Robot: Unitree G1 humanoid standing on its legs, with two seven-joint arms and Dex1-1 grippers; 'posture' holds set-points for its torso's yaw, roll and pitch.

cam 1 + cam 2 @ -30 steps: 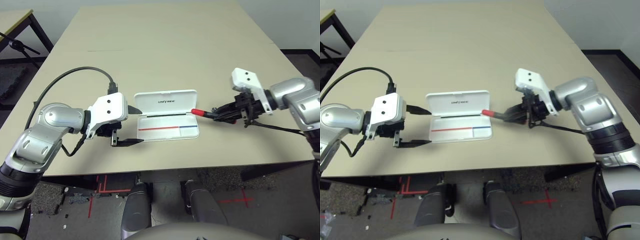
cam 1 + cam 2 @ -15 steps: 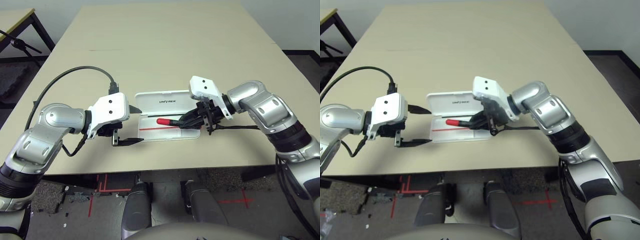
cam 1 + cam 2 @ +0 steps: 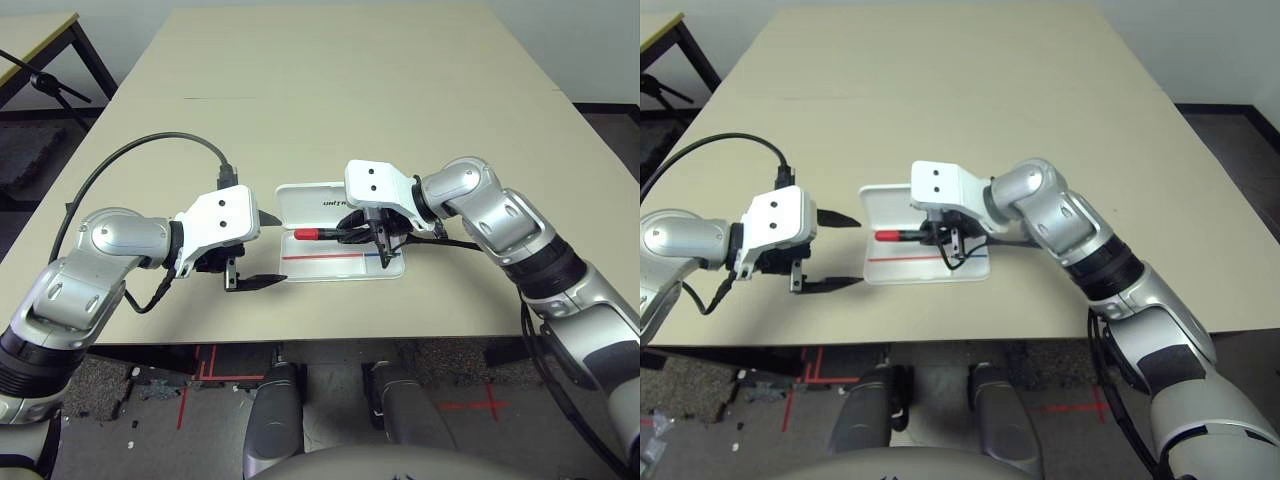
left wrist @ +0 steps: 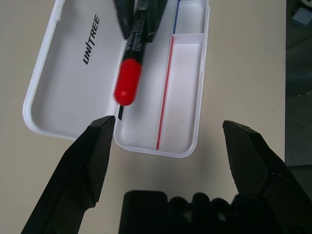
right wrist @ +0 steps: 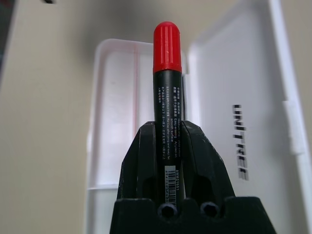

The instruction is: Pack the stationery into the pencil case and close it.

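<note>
Case [image 3: 335, 197]: open on the tabletop [image 3: 330, 90], lid back.
Marker [image 5: 167, 92]: clamped in right claw [image 3: 352, 236] over the case; barrel partly hidden by fingers.
Left claw [image 4: 170, 146]: spread apart, empty, beside the case.

Left gripper [image 3: 262, 250] level, fingers [image 4: 90, 161] spread wide apart, left forearm bent inward, right arm reaching across toward it, right gripper [image 3: 350, 234] fingers [image 5: 200, 161] clamped together

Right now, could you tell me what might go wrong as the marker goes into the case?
The right pincer holds the marker along the hinge line of the open pencil case, so it may land on the lid. The left pincer stands open beside the case, so the case could slide.
</note>
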